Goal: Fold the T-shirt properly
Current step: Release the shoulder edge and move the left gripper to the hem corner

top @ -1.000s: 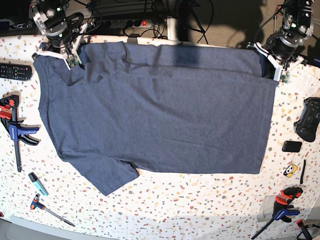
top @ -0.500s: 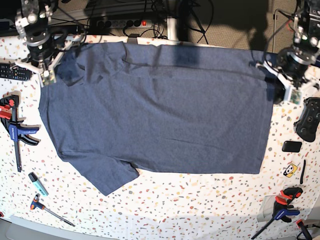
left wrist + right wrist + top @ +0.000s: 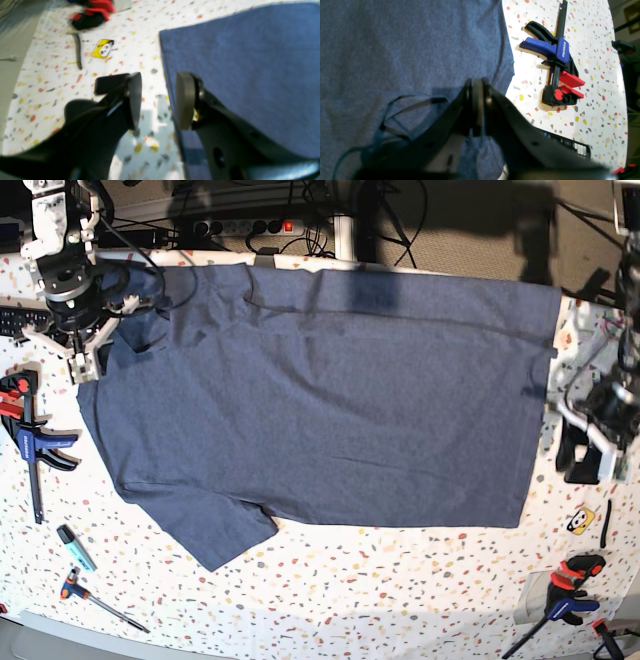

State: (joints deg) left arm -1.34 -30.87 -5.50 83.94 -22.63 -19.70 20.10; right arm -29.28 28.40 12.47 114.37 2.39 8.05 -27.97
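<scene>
T-shirt (image 3: 320, 400) spread flat across speckled table (image 3: 400, 590). Left gripper (image 3: 156, 100) released — jaws apart, empty, poised at hem edge. Right gripper (image 3: 476, 110) clenched — pads pressed together above sleeve, beside blue clamp (image 3: 555, 67).

Light: bright and hard, falling from the far side onto the speckled table (image 3: 400, 580).
Shadows: a dark band lies across the far edge of the T-shirt (image 3: 320, 400); the bar clamp (image 3: 555, 65) casts a short, crisp shadow.
Glare: the tabletop's speckles stay visible in both wrist views.
Blur: the left wrist view is soft throughout; the yellow sticker (image 3: 103, 48) is smeared.
Focus: the right gripper (image 3: 476, 112) is blurred even at its tips.
Distortion: the table edge bows in the wrist views.
</scene>
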